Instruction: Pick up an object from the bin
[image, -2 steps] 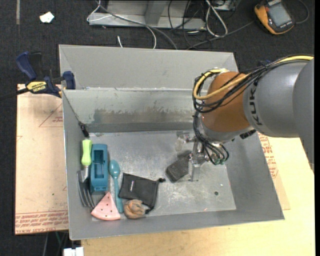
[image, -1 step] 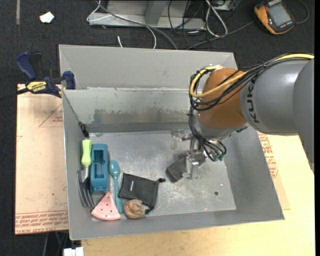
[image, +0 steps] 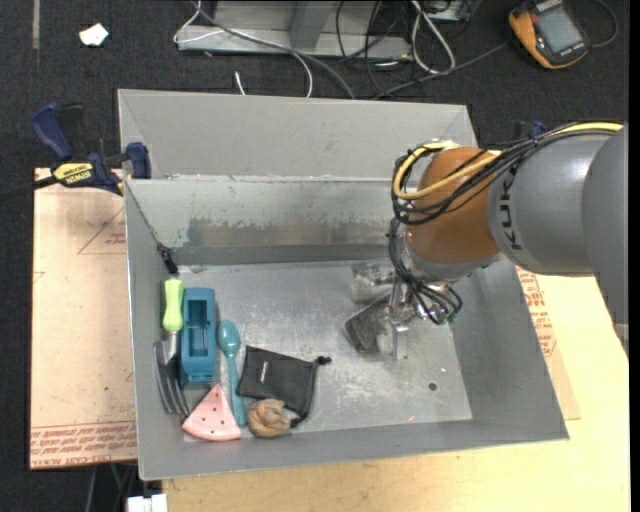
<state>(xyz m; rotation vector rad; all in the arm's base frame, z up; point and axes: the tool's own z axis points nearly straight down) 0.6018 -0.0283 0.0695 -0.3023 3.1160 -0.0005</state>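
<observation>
Currently the gripper (image: 397, 338) sits low in the right-centre part of the bin (image: 280, 215), w/ its tip at the right edge of a dark grey, flattish lump (image: 364, 331) lying on the bin floor. Can't tell whether the gripper is apart or together, or whether it has the lump, since the orange wrist cover and cables hide much of it. A pale, clearish thing (image: 367, 279) lies just behind the lump, toward the back wall. The other stuff, e.g. a blue dispenser-like block (image: 198, 335), teal spoon (image: 229, 345) and black pouch (image: 276, 377), is well apart at the left.

Risks, as I judge them:
- Contact looks off-centre, so closing could nudge the lump leftward instead of catching it.
- A flat thing may slip out on the lift.
- Pressing too low could jam vs. the metal floor.
- The pale thing could get dragged along.
</observation>
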